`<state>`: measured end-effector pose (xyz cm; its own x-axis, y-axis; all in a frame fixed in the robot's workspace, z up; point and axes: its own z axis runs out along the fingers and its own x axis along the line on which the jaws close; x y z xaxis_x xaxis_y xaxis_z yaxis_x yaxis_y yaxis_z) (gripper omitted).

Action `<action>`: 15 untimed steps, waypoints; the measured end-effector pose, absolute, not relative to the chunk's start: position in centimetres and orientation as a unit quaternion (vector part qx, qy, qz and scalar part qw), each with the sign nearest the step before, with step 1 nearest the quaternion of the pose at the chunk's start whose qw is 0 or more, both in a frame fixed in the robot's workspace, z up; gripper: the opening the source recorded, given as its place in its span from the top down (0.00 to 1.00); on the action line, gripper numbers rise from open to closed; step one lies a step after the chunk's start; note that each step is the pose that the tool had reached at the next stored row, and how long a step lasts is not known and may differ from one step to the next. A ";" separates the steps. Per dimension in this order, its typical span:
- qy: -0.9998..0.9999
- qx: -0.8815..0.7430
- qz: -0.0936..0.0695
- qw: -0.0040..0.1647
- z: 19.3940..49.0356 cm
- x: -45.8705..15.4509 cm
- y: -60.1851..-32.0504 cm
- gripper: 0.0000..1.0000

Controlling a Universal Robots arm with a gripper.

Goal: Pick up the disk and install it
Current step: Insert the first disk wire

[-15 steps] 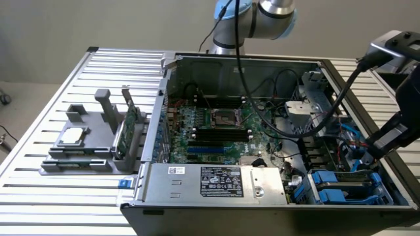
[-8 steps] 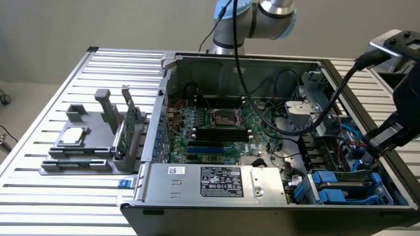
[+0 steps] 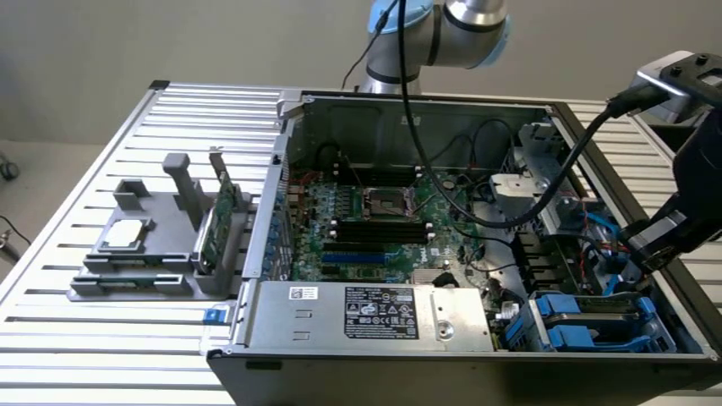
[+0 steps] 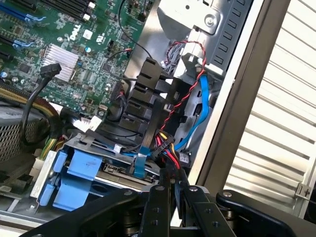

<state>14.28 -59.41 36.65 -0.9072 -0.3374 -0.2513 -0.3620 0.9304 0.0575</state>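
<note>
As the arm leans over the open computer case (image 3: pixel 418 100): we find its gripper (image 3: pixel 637 254) poised at the case's three-o'clock wall in the exterior view.
Gripper state: fingers (image 4: pixel 157 207) drawn almost together with a thin slit between them. We can make out what looks like a cable in that slit.
Disk: the disk (image 3: pixel 587 326) sits in the drive bay at the case's five-o'clock corner. Its blue carrier shows just beside the power supply (image 3: pixel 384 313).
Bearing: from the gripper the disk lies at about seven o'clock, near but apart. In the wrist view a bundle of cables (image 4: pixel 168 143) hangs between them.
Long axis: the carrier's blue face runs roughly nine to three. How deep it is seated, we cannot tell.
Our reading: with the disk in the bay and the gripper apparently holding a cable, the pick appears not yet done. Whether the disk has latched is an open question.
Farther out: a grey tray (image 3: pixel 124 283) at nine o'clock holds a silver chip (image 3: pixel 124 233) and a green card (image 3: pixel 226 211), well apart from the arm.
</note>
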 end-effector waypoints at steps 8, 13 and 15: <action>0.978 -0.152 0.061 0.130 36.6 14.1 -59.4 0.81; 0.980 -0.131 0.064 0.137 36.5 13.8 -59.3 0.81; 0.980 -0.127 0.064 0.138 36.4 13.4 -59.3 0.81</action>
<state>13.41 -59.30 36.45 -0.9294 -0.2319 -0.2872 -0.2675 0.9593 0.0909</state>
